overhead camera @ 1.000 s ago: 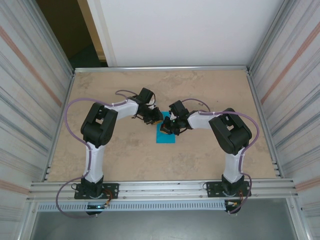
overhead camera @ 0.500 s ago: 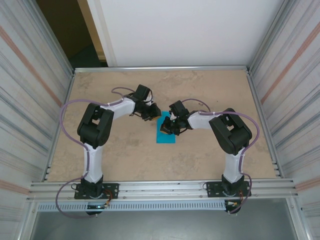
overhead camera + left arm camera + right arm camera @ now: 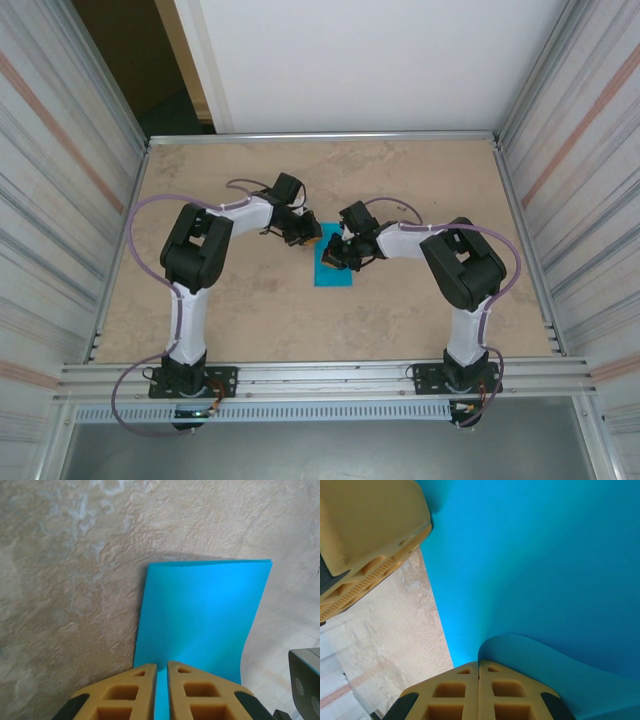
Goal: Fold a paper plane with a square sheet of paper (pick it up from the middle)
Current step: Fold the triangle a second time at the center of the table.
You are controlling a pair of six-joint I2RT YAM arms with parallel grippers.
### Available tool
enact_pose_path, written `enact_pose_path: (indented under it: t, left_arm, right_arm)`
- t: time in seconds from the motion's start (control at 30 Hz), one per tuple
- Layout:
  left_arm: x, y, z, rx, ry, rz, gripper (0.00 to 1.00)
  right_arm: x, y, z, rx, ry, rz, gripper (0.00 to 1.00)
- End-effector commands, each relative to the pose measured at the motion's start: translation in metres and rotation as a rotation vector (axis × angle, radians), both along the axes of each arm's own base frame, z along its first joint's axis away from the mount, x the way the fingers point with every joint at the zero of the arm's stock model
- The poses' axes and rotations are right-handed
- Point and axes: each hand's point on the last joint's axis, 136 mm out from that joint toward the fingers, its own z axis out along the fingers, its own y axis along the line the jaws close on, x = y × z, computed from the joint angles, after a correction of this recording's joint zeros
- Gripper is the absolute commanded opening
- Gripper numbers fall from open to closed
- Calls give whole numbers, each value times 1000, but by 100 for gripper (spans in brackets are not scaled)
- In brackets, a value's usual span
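Observation:
The square sheet of paper [image 3: 333,275] lies mid-table, folded into a turquoise rectangle [image 3: 200,615]. My left gripper [image 3: 309,240] is at its far left edge. In the left wrist view its fingertips [image 3: 161,665] are almost together over the sheet's near edge, and blue shows through the thin slit between them. My right gripper [image 3: 334,258] is over the sheet's middle. In the right wrist view it [image 3: 478,662] is shut on a curled flap [image 3: 560,675] that rises off the sheet [image 3: 545,555]. A left finger [image 3: 370,525] hovers close by.
The beige table [image 3: 420,180] is boxed in by corrugated metal walls on the left [image 3: 60,200] and right [image 3: 580,200]. An aluminium rail [image 3: 320,378] runs along the near edge by the arm bases. A grey part of the right arm [image 3: 305,680] sits just right of the sheet.
My left gripper shifted only slightly and stayed at the sheet's far left edge. The right gripper and the sheet stayed put.

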Motion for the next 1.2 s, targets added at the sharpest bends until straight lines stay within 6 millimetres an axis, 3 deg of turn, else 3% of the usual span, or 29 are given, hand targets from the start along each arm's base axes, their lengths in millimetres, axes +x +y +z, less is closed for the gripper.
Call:
enact_pose_path:
  t: [0.0,0.4,0.53,0.63,0.8,1.0,1.17]
  left_arm:
    - [-12,9,-22,73,65,-2,14]
    - [-11,7,-21,70,65,-6,14]
    - [-9,6,-15,63,53,-8,14]
    - [-4,5,-5,55,31,-4,15]
    - [16,13,18,42,-25,27,15]
    - [38,42,54,18,-106,92,16]
    - [26,44,75,-42,-154,80,16]
  right_arm:
    - [-8,-8,2,-30,20,-30,0]
    - [-10,-9,-7,-46,46,-28,1]
    - [-9,-8,-9,-50,53,-26,13]
    - [-9,-8,-10,-49,57,-26,25]
    - [-10,-7,-12,-48,61,-22,35]
    - [-10,-8,-13,-50,56,-16,41]
    - [-9,-10,-14,-63,50,-16,40]
